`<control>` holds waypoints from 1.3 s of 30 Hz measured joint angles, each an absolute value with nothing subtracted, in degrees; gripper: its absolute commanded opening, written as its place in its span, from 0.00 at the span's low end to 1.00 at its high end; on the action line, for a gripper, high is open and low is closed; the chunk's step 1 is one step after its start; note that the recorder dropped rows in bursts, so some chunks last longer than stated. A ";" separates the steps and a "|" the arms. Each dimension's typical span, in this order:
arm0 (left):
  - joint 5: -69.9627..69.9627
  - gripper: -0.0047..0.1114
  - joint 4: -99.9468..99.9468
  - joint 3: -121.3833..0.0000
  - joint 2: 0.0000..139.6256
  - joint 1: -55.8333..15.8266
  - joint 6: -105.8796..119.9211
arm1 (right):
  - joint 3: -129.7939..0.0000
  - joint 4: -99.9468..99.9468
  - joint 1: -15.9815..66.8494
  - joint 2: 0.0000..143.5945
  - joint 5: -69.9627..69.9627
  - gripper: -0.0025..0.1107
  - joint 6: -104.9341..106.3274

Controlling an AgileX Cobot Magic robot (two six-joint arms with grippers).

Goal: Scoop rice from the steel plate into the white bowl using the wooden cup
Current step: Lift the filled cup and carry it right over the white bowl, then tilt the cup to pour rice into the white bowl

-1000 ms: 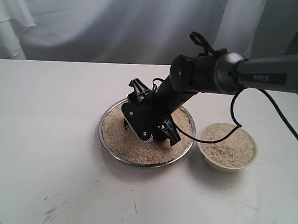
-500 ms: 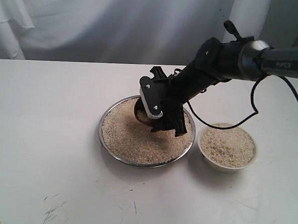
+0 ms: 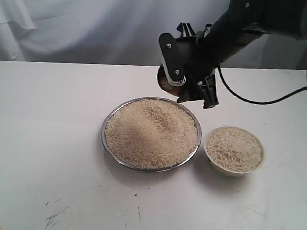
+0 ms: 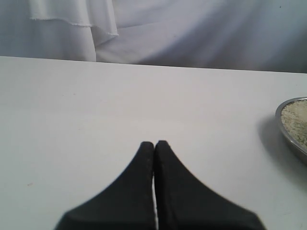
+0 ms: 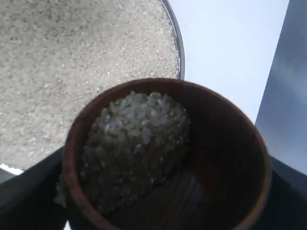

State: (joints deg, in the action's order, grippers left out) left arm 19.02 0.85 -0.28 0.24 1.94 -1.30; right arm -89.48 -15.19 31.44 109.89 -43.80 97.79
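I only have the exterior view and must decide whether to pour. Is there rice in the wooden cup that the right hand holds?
Observer: Yes. The right wrist view looks straight into the wooden cup: a mound of rice fills it partway, heaped against one wall.
Operator: I can't find the left hand in my view. What is it doing?
Observer: The left wrist view shows the left hand shut with nothing in it, above the table, with the steel plate rim just in its view.

One desk [image 3: 44, 140], one steel plate [image 3: 103, 135], one white bowl [image 3: 234, 173], one wooden cup [image 3: 165, 87], one left hand [image 4: 154, 144], one right hand [image 3: 185, 81].
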 measured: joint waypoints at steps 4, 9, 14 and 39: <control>19.02 0.04 0.85 -0.28 0.24 1.94 -1.30 | -84.71 -12.59 31.17 105.17 -43.36 0.02 97.43; 19.02 0.04 0.85 -0.28 0.24 1.94 -1.30 | -77.58 -11.55 27.83 101.71 -40.67 0.02 97.29; 19.02 0.04 0.85 -0.28 0.24 1.94 -1.30 | -70.33 -7.71 24.26 98.83 -34.70 0.02 97.29; 19.02 0.04 0.85 -0.28 0.24 1.94 -1.30 | -52.18 15.07 23.23 95.37 -13.55 0.02 97.29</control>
State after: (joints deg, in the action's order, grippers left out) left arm 19.02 0.85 -0.28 0.24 1.94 -1.30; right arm -52.18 15.07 23.23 95.37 -13.55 97.29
